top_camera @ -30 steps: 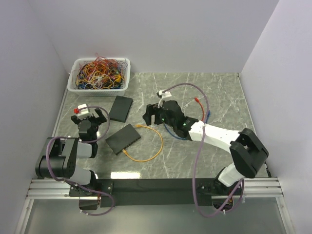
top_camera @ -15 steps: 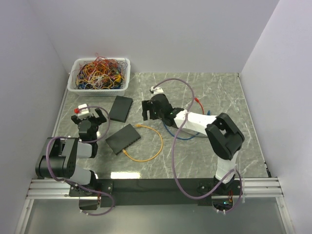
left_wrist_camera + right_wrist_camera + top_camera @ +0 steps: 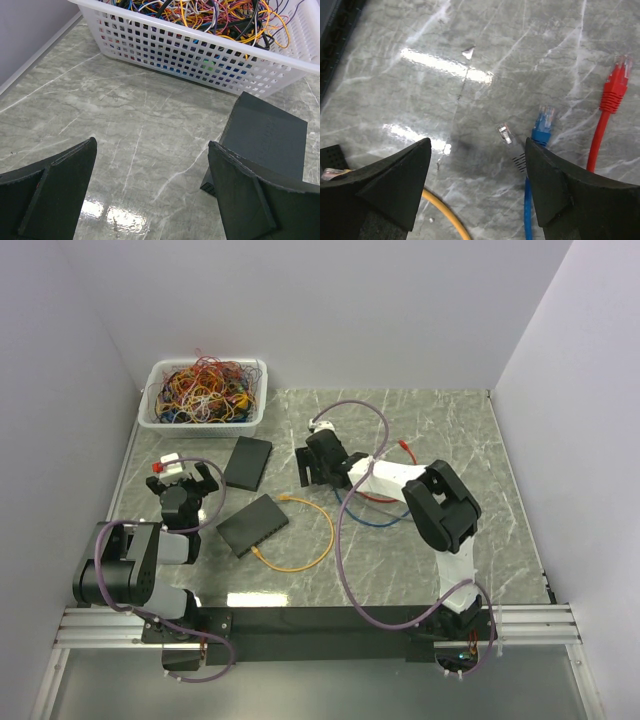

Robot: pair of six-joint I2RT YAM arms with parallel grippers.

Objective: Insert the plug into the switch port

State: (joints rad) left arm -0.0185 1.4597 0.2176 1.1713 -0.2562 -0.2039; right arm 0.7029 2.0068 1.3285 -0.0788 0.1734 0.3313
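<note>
Yellow is one of the cables. It lies in a loose loop on the grey marble surface [image 3: 450,420]. One plug [image 3: 283,498] at its end is small and pale, and it rests just beside the far right corner of the switch [image 3: 252,524], apart from it. The switch is a flat black box that lies obliquely, at about 9 o'clock from the middle of the surface. A second black box [image 3: 247,461] lies at 12 o'clock from it, and a white basket [image 3: 203,415] full of coloured wires stands at 11 o'clock.

The right pincer [image 3: 305,468] hangs at 1 o'clock from the plug with its jaws released, and nothing is between them. Its wrist camera shows bare marble under the pincer [image 3: 477,185], a blue plug [image 3: 543,120], a red plug [image 3: 616,82] at 2 o'clock and a small clear plug [image 3: 506,134] near the middle. A dark edge at 10 o'clock is perhaps the switch, but I cannot tell.

The left pincer [image 3: 183,480] stands at 10 o'clock from the switch, also released and holding nothing.
</note>
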